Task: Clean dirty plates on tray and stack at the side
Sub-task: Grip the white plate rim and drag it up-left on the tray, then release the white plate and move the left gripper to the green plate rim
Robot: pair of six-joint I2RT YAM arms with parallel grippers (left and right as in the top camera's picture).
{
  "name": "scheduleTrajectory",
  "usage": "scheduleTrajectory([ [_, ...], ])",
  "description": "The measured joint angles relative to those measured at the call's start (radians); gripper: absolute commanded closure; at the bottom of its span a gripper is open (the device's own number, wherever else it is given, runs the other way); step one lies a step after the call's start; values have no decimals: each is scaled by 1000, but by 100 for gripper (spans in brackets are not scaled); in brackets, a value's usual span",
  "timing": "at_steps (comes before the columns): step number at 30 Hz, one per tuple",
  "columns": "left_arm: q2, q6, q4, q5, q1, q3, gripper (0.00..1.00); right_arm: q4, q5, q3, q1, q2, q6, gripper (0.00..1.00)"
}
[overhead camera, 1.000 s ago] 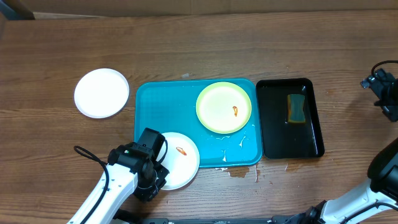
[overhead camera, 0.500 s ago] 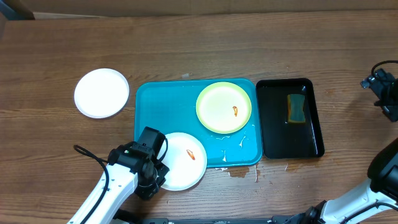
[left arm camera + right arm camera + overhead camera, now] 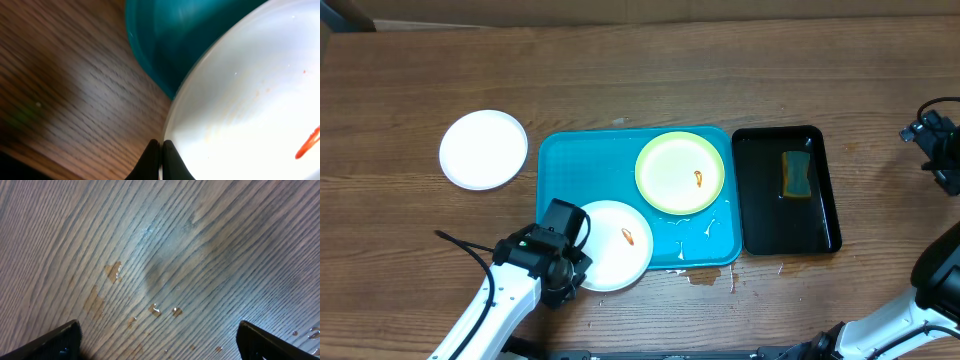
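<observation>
Here, the left gripper is pinched shut on the near rim of a smeared white plate overhanging the blue tray's front edge; the plate is probably light, stiff and wet-slippery, so that thin rim looks the best hold.

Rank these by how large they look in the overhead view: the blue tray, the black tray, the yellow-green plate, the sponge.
Largest to smallest:
1. blue tray
2. black tray
3. yellow-green plate
4. sponge
</observation>
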Motion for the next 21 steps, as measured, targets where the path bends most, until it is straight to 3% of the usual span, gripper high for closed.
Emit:
scheduleTrajectory([
  [9, 0, 92, 27, -120, 147, 0, 95, 0, 0, 0, 0, 0, 0, 0],
  [11, 0, 144, 64, -133, 174, 0, 86, 0, 0, 0, 0, 0, 0, 0],
  [14, 0, 255, 124, -148, 198, 0, 82, 0, 0, 0, 0, 0, 0, 0],
  [15, 0, 282, 138, -150, 202, 0, 79, 0, 0, 0, 0, 0, 0, 0],
  [16, 0, 312, 147, -153, 202, 0, 70, 0, 1, 0, 0, 0, 0, 0],
  [17, 0, 341, 150, -156, 202, 0, 54, 0, 0, 0, 0, 0, 0, 0],
  [18, 0, 360, 150, -159, 202, 0, 48, 0, 0, 0, 0, 0, 0, 0],
  [21, 0, 412, 117, -162, 202, 3, 43, 0, 0, 0, 0, 0, 0, 0],
])
